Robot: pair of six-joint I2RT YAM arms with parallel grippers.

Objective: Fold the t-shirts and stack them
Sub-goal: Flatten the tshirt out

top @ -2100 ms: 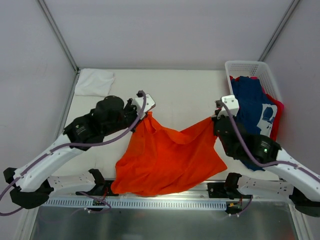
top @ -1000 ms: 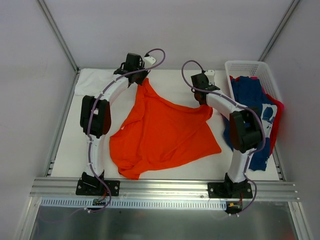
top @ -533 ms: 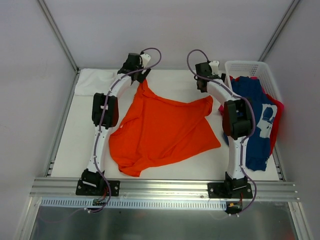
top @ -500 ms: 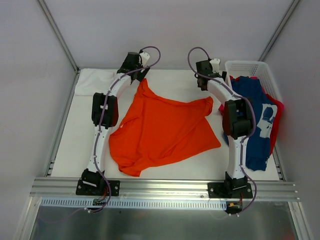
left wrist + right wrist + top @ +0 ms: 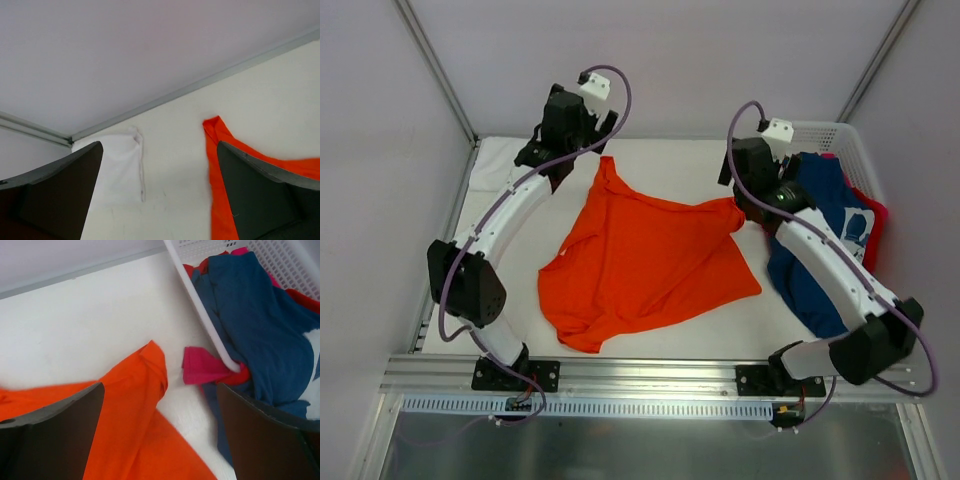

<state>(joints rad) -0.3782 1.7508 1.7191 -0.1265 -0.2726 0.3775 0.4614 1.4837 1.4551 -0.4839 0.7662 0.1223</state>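
Note:
A bright orange t-shirt lies spread out in the middle of the table, slightly crumpled at its near left corner. My left gripper hovers open above the shirt's far left corner, holding nothing. My right gripper hangs open over the far right corner, also without a hold. A folded white t-shirt rests at the back left. A navy t-shirt with white print spills out of the basket, with a pink-red one under it.
The white lattice basket stands at the back right, its rim close to my right gripper. Grey walls enclose the table on three sides. A metal rail runs along the near edge.
Both grippers have opened and let go of the orange shirt's far corners, then lifted and drawn back a little. The shirt now lies flat on the table.

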